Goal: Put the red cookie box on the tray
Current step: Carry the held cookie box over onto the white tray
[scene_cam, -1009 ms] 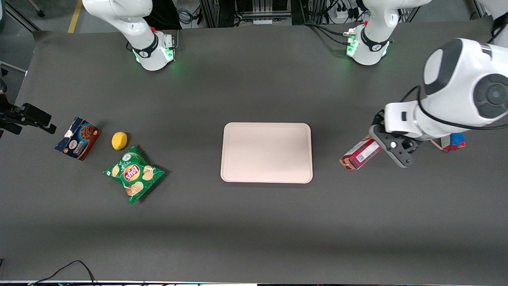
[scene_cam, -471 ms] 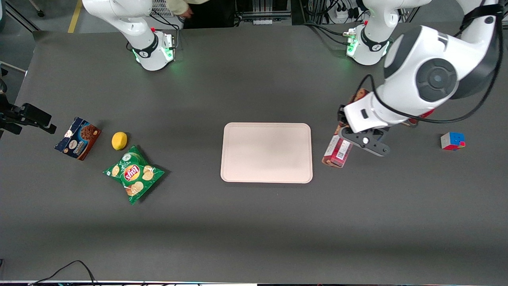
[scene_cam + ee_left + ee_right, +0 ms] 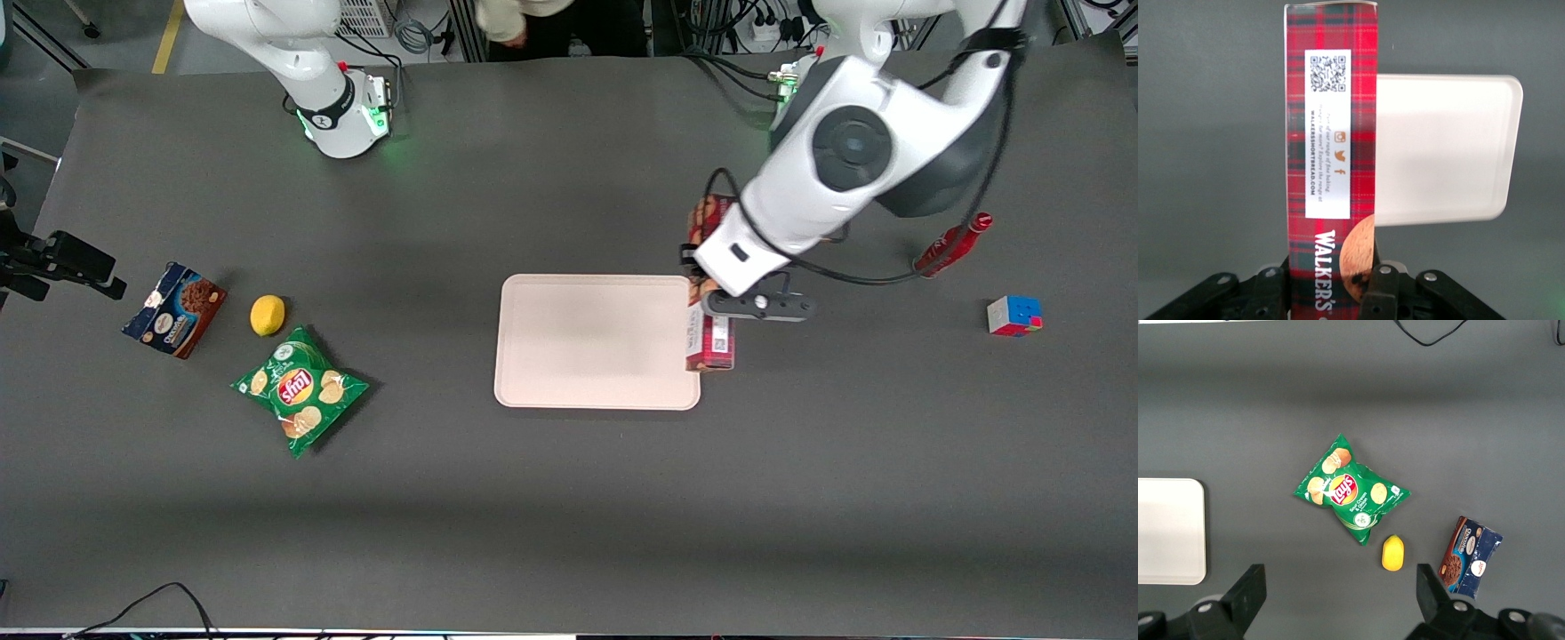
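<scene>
The red cookie box point(image 3: 710, 345), a long tartan carton with a white label, hangs in the air with my left gripper point(image 3: 717, 308) shut on it. It lies lengthwise along the short edge of the tray point(image 3: 596, 342) at the working arm's end. In the left wrist view the fingers point(image 3: 1382, 288) clamp the red cookie box point(image 3: 1331, 133) near its "Walker's" end, and the box overlaps one edge of the pale tray point(image 3: 1441, 150). The arm hides the box's middle in the front view. Nothing lies on the tray.
A red bottle point(image 3: 951, 244) and a colour cube point(image 3: 1013, 316) lie toward the working arm's end. Toward the parked arm's end lie a green chips bag point(image 3: 300, 389), a lemon point(image 3: 267, 315) and a blue-and-brown cookie box point(image 3: 175, 308).
The left gripper has carried the red cookie box from near the colour cube to the tray's edge, turning it parallel to the short side. The arm no longer covers the red bottle.
</scene>
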`<action>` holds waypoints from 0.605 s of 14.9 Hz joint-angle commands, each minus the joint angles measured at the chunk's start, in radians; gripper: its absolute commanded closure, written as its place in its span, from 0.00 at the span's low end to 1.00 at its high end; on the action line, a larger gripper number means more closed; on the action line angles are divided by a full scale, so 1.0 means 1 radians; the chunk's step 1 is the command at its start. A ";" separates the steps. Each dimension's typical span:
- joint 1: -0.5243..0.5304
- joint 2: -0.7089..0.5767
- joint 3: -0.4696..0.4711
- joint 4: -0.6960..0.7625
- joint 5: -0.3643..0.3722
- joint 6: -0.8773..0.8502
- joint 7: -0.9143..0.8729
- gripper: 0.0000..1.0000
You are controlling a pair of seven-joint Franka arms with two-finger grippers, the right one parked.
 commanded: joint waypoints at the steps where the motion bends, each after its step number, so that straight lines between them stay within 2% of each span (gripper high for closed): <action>1: -0.001 0.007 -0.049 -0.100 0.069 0.146 -0.142 0.95; 5: -0.009 0.030 -0.049 -0.196 0.080 0.301 -0.174 0.95; 9: -0.027 0.090 -0.050 -0.221 0.228 0.355 -0.264 0.95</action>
